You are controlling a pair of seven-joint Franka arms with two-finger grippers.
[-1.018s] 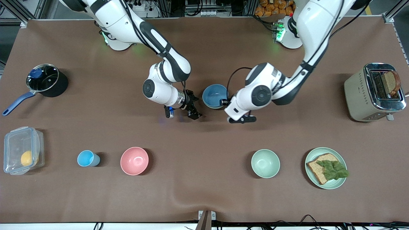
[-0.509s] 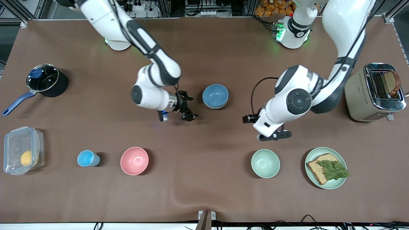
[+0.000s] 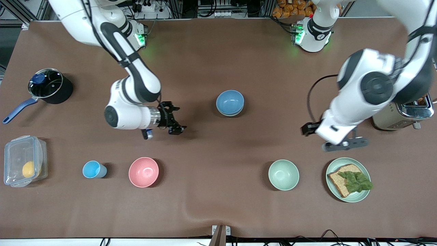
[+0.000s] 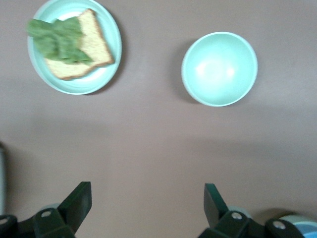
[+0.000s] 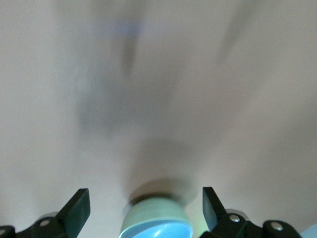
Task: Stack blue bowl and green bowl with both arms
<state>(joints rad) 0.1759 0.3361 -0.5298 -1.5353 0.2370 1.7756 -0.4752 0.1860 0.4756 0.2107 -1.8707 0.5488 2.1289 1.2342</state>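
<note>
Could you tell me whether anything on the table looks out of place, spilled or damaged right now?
Nothing stands out. The blue bowl sits level in a green bowl at mid-table, a second green bowl stands upright alone, and nothing is spilled. The left gripper and right gripper are both open and empty.

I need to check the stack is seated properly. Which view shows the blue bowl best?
The front view: the blue bowl shows whole, nested in a green bowl. The right wrist view catches it partly between the open right claw; the left wrist view shows only a sliver.
</note>
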